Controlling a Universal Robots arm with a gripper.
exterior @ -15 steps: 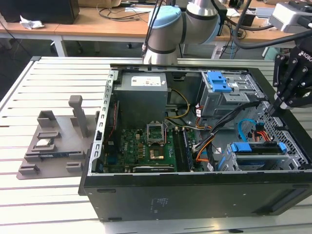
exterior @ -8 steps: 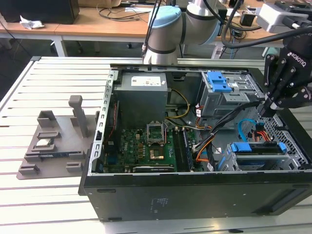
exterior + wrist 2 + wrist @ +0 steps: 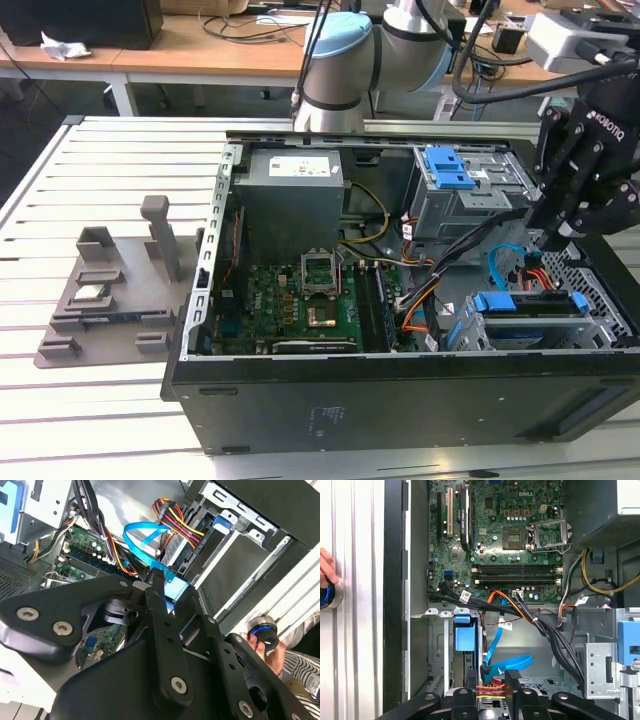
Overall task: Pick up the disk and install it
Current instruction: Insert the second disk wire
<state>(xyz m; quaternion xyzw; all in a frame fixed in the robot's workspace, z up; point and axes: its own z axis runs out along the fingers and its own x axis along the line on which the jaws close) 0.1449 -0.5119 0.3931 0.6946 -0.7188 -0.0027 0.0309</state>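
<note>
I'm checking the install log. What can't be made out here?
- The disk, exterior view: the drive bay walls hide its label and how deep it sits.
- The disk's end nearest the camera, first wrist view: behind the gripper.
- The hand, first wrist view: cut off by the picture edge.

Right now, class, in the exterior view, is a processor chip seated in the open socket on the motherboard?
No. The socket stands open and bare, while a small silver chip lies on the grey holder outside the computer case.
</note>
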